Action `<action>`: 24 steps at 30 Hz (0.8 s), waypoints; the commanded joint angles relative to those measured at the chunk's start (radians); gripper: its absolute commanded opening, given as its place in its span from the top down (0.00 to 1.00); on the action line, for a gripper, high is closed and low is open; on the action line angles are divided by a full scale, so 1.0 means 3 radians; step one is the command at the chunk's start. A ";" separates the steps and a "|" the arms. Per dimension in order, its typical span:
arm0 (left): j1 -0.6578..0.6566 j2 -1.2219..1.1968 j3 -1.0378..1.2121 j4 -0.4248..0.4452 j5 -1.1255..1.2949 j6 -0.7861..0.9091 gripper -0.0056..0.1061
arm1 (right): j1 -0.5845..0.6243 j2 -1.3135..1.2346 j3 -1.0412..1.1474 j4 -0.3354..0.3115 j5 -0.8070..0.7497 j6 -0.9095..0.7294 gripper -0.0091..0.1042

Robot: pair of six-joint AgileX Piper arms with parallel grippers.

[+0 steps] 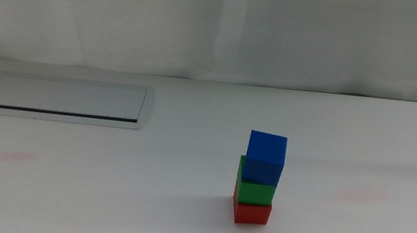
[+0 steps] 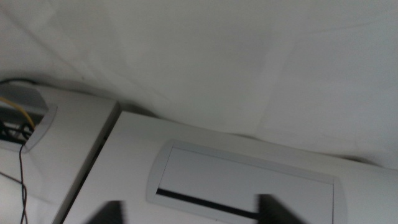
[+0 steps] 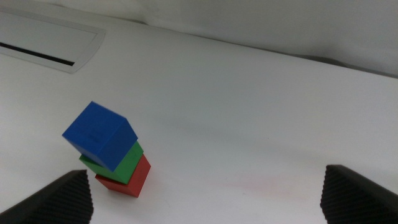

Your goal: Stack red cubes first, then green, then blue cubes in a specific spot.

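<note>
Red cube (image 1: pixel 251 212) sits on the white table (image 1: pixel 99 199), green cube (image 1: pixel 256 186) on it, blue cube (image 1: pixel 266 157) on top, slightly askew. Right gripper (image 3: pixel 205 199) hovers well off to the right, jaws wide apart, empty. Left gripper (image 2: pixel 189 214) is partly open, high up and short of the grey-framed plate (image 1: pixel 64 99).

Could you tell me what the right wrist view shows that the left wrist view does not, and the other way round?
Only the right wrist view shows the stack: red cube on the table, green cube on it, blue cube on top and turned a little askew, with the right gripper open and apart from it. Only the left wrist view shows the left gripper, open, a table edge and a yellow cable at the side. Both show the white table and the grey-framed plate.
</note>
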 commanded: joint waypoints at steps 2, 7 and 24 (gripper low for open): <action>0.0026 -0.0309 0.0465 -0.0053 -0.0443 -0.0006 0.71 | -0.0018 -0.0005 0.0014 -0.0035 -0.0084 0.0017 0.01; 0.0026 -0.0954 0.1510 0.0071 -0.1171 -0.0142 0.96 | -0.0018 -0.0005 0.0014 -0.0038 -0.0119 0.0017 0.01; 0.0026 -0.2470 0.4069 0.0214 -0.2507 -0.0550 0.96 | -0.0021 -0.0146 0.0014 -0.2270 -0.0378 0.1552 0.05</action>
